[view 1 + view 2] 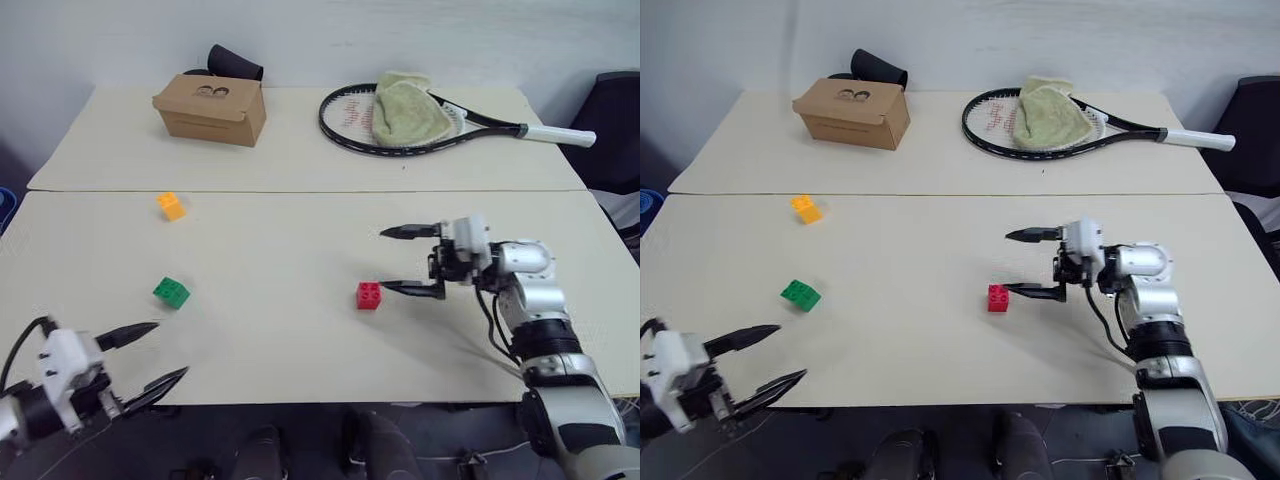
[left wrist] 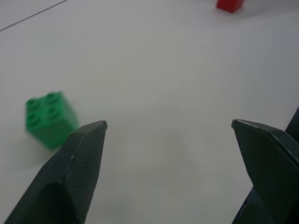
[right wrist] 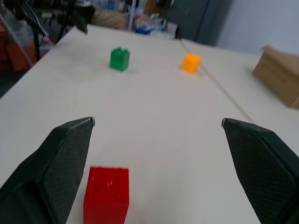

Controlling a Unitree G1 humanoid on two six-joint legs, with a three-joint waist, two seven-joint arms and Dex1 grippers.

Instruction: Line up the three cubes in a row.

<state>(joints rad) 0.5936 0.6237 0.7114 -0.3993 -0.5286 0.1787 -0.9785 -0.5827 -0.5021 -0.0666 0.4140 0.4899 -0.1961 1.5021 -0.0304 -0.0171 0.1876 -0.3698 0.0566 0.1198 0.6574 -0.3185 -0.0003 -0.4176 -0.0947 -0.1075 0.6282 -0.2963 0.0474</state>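
Right gripper (image 1: 408, 260) spread apart, red cube (image 1: 368, 295) free beside its lower finger. Left gripper (image 1: 150, 354) spread apart near green cube (image 1: 171, 292); orange-yellow cube (image 1: 171, 205) beyond; 3 unaligned.

Red cube (image 1: 368, 295) beside wide-spread right end effector (image 1: 399, 260) fingers.

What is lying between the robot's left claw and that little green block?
Nothing visible. The left gripper, open, hangs at the table's near edge, and only bare tabletop separates it from the green cube. The red cube sits far off, by the right gripper.
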